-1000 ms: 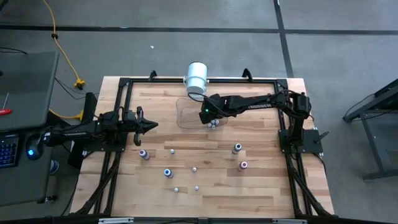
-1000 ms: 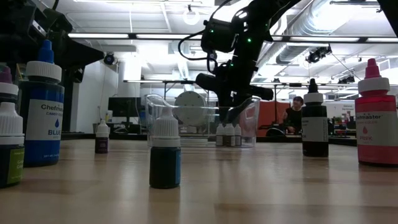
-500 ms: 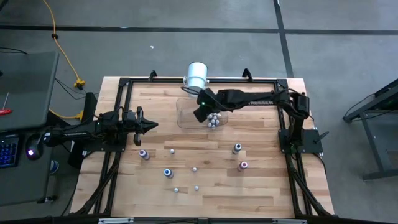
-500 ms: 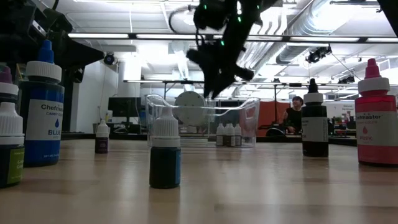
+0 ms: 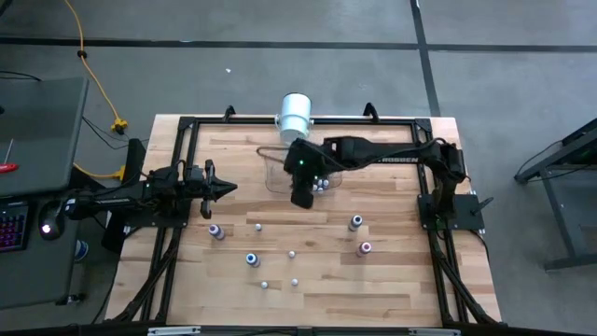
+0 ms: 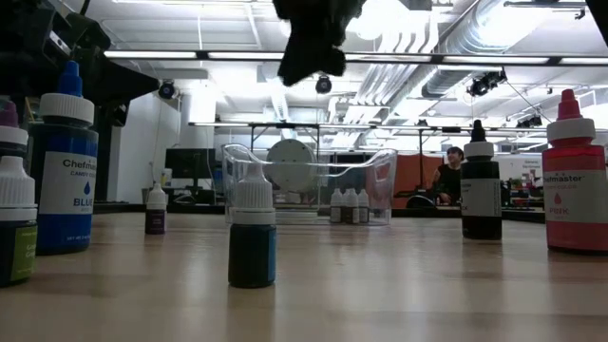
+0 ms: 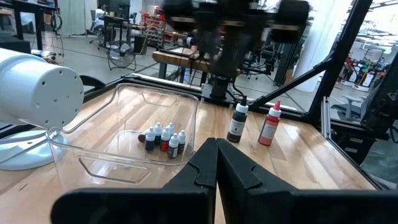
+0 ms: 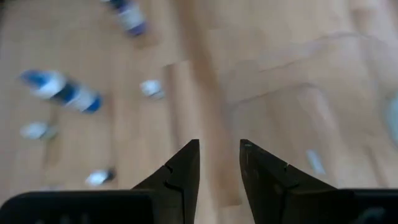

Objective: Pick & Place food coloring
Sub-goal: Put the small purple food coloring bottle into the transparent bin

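Left wrist view: bottles (image 7: 163, 137) in tub (image 7: 99, 163).

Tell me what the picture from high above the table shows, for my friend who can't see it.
The right gripper, open and empty, hangs over the wooden table by a clear tub with little bottles inside. More food coloring bottles stand scattered on the table. The left gripper waits shut at the left side.

The right claw (image 8: 219, 155) hangs over the wooden worktop (image 8: 261, 56), its two dark fingers (image 8: 180, 171) parted with bare wood in the gap. Beyond it several blurred food coloring bottles (image 8: 59, 91) lie scattered on the boards, one blue-banded, others whitish.
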